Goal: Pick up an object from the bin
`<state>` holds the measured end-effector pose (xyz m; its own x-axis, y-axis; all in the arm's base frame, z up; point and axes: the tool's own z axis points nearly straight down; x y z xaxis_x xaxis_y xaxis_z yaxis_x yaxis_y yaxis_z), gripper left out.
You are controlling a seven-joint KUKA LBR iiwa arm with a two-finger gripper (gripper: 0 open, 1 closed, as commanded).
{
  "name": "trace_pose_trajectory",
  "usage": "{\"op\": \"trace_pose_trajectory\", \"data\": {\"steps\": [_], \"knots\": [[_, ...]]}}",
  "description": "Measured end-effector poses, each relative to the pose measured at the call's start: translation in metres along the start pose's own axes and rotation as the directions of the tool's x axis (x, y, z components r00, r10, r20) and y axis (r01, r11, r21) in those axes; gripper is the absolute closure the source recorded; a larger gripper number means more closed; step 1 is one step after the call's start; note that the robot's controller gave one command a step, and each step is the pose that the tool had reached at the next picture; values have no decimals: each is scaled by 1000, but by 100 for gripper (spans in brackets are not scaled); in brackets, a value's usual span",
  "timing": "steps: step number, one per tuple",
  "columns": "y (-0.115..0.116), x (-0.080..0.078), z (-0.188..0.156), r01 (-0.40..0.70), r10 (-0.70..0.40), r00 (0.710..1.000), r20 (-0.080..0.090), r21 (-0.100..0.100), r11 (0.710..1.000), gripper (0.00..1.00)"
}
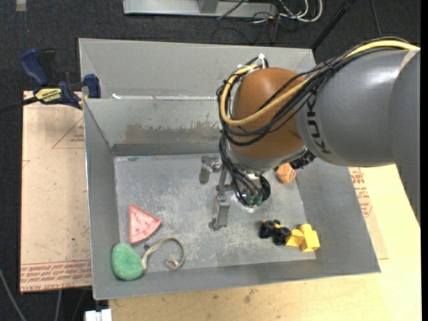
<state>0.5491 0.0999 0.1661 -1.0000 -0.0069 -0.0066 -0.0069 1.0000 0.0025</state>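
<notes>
Jaws: cannot tell if spread or pressed together; nothing seen in them | gripper (218,214) over bare floor, middle of bin (100,179) | nearest thing: black-and-yellow toy (289,235), near, toward front wall | likely light, hard, slippery plastic; pinch across yellow block
</notes>
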Motion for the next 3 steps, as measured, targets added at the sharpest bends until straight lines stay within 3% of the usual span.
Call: {"op": "trace_pose_trajectory", "data": {"steps": [1, 2, 3], "knots": [[-40, 0, 37, -91, 91, 996, -7, 2, 996, 0], [-51, -15, 0, -45, 45, 999, -13, 3, 999, 0], [-84, -20, -14, -92, 92, 996, 9, 0, 996, 0]]}}
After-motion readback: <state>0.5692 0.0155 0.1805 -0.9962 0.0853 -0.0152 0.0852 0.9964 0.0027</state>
